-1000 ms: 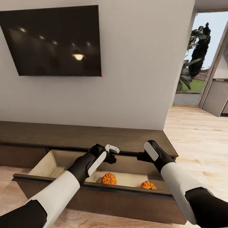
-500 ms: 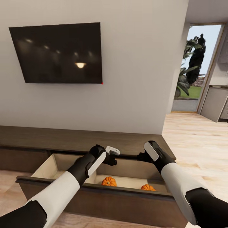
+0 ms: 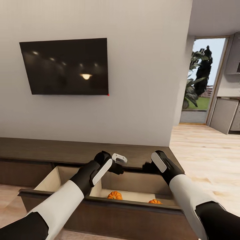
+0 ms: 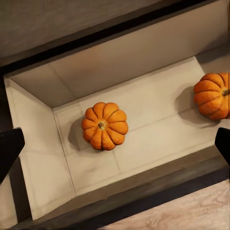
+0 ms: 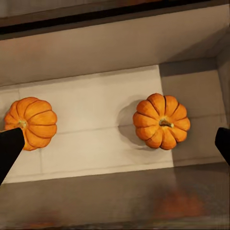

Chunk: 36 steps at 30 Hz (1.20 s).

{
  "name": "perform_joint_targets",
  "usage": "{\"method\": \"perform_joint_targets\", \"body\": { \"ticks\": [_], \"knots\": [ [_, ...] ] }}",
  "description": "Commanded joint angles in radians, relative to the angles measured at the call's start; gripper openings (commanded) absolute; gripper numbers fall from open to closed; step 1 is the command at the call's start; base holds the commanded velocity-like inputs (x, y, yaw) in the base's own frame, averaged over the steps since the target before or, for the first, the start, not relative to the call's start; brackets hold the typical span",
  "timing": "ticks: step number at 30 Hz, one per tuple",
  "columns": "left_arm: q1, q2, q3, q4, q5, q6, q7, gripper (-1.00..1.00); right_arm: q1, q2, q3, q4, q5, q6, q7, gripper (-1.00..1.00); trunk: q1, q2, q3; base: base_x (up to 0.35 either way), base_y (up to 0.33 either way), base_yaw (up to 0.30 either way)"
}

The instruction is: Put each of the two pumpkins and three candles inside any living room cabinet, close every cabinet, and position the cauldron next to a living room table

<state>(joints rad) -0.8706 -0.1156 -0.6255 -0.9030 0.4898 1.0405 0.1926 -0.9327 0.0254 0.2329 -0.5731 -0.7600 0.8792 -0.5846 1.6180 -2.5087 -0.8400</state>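
The dark brown cabinet (image 3: 140,154) runs along the wall, with one wide drawer (image 3: 100,208) pulled out toward me. Two orange pumpkins lie on its pale floor, one (image 3: 115,195) (image 4: 104,125) (image 5: 31,123) on the left and one (image 3: 155,201) (image 4: 213,96) (image 5: 162,120) on the right. My left gripper (image 3: 117,166) (image 4: 115,148) hovers open above the left pumpkin and holds nothing. Above the right pumpkin hangs my right gripper (image 3: 146,166) (image 5: 115,146), also open and empty. The candles and the cauldron are out of view.
A black TV (image 3: 66,66) hangs on the grey wall above the cabinet. To the right, pale wood floor (image 3: 206,150) leads to a doorway (image 3: 200,80) with plants outside and grey kitchen units (image 3: 225,115).
The whole picture has shifted: the TV sits lower and further right and the drawer lower, so the camera moved. Both arms keep the same pose above the drawer, and the pumpkins lie still.
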Motion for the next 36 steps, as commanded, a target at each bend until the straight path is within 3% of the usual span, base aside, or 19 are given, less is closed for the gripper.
{"method": "perform_joint_targets", "body": {
  "ticks": [1,5,17,36],
  "knots": [
    [-0.001,0.0,-0.002,-0.003,0.01,0.003,0.011,1.0,0.003,-0.001,0.004,-0.001,-0.01,0.001,0.001,1.0,-0.001,0.0,0.003,-0.187,0.0,0.0],
    [-0.001,0.001,-0.001,-0.016,0.01,0.007,0.011,1.0,0.017,-0.004,0.004,-0.001,-0.009,0.001,0.037,1.0,-0.003,0.001,0.018,-0.131,0.0,0.0],
    [-0.001,0.001,-0.001,-0.039,0.01,0.007,0.012,1.0,0.051,-0.011,0.003,-0.002,-0.007,-0.002,0.056,1.0,-0.008,0.004,0.065,-0.039,0.0,0.0],
    [-0.001,0.001,-0.001,-0.052,0.01,0.007,0.014,1.0,0.052,-0.01,0.005,-0.002,-0.007,-0.003,0.057,1.0,-0.017,0.008,0.138,-0.304,0.0,0.0]
  ]
}}
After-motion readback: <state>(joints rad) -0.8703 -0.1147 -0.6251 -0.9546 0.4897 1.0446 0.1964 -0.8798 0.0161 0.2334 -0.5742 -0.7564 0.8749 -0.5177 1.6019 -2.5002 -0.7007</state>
